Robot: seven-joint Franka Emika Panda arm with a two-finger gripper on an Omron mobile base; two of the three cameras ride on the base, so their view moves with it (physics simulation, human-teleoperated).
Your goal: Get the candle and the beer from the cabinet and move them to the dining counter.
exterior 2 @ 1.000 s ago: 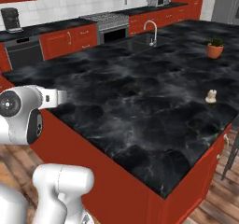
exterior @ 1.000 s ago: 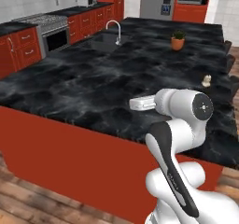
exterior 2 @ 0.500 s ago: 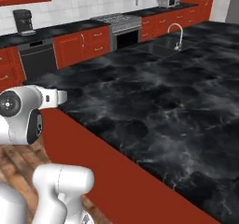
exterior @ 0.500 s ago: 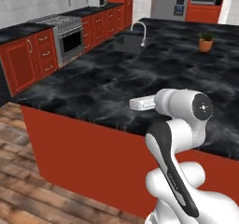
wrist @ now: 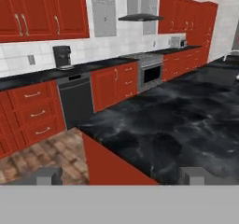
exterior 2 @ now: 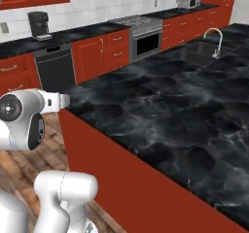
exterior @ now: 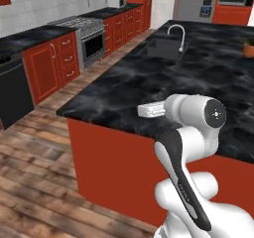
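Observation:
My gripper is open, with nothing between its two dark fingertips. It hangs over the near corner of the dining counter, a black marble island top on a red base, seen also in the right base view. Red-brown wall cabinet doors with curved silver handles hang shut on the far wall, well away from the gripper. The candle and the beer are out of view.
Along the tiled wall runs a narrow black counter with a coffee machine, a dishwasher, a stove under a hood, and red drawers. A sink faucet and a potted plant stand on the island. Wooden floor lies between.
The whole picture has shifted: the base has moved left along the island, so the wall counter and floor have come in and the candle has gone out on the right. The gripper stays open.

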